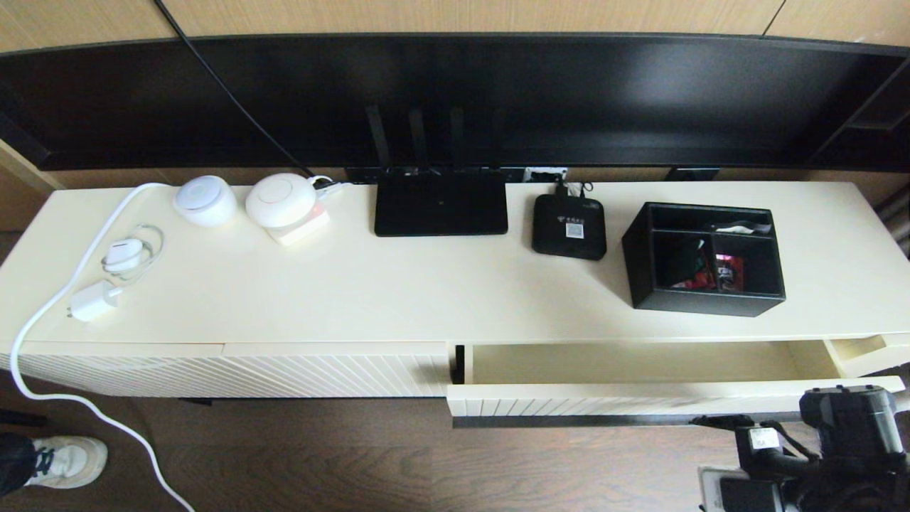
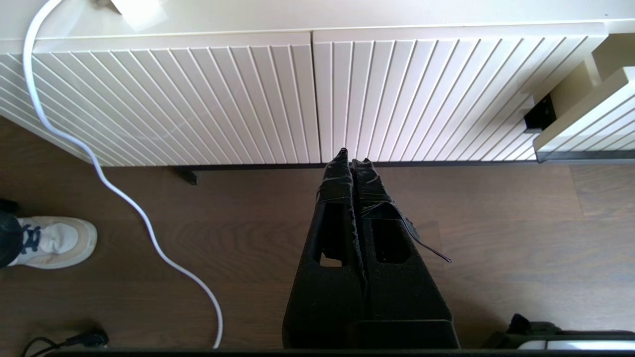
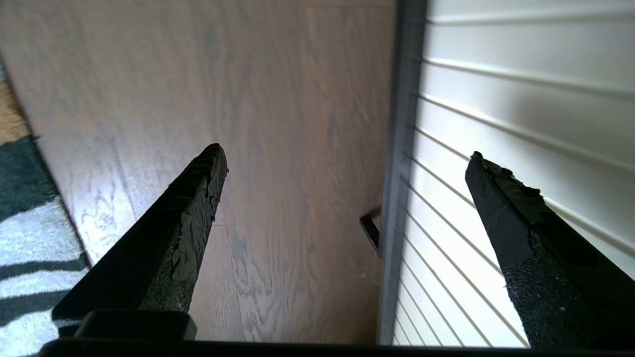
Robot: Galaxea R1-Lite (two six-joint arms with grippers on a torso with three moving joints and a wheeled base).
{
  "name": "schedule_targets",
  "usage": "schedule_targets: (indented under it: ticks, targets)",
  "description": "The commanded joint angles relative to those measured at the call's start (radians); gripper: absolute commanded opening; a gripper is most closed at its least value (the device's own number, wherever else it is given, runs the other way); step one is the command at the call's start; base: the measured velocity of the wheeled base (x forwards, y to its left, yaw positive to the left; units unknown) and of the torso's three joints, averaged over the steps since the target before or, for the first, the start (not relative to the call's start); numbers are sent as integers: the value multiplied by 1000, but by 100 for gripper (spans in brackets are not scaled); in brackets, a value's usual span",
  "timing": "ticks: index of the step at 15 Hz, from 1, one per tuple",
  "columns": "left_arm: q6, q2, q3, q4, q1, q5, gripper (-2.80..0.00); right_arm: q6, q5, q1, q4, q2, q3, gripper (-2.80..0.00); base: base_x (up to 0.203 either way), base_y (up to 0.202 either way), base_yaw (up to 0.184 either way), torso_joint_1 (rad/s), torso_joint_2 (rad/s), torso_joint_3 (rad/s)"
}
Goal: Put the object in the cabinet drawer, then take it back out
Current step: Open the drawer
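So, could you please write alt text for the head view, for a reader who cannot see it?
A black organizer box sits on a cream cabinet top, directly behind the open, empty cabinet drawer. The right gripper is low by the drawer's front right end. A router and set-top box sit left of the organizer.

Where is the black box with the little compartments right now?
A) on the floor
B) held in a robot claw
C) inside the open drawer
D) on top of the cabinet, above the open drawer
D: the organizer box sits on the cabinet top, behind the open, empty-looking drawer.
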Motion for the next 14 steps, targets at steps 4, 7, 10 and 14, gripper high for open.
schedule_targets:
  ticks: [4, 7, 10, 14]
  targets:
    - [0, 2, 0, 0, 0, 0, -280, 26, 2, -10, 381, -208, -141, 0, 0, 0, 0, 0, 0, 0]
    - [0, 2, -1, 0, 0, 0, -280, 96, 1, -10, 838, -350, -332, 0, 0, 0, 0, 0, 0, 0]
    - [0, 2, 0, 0, 0, 0, -280, 256, -4, -11, 1062, -447, -417, 0, 0, 0, 0, 0, 0, 0]
    - [0, 2, -1, 0, 0, 0, -280, 500, -12, -10, 1499, -515, -635, 0, 0, 0, 0, 0, 0, 0]
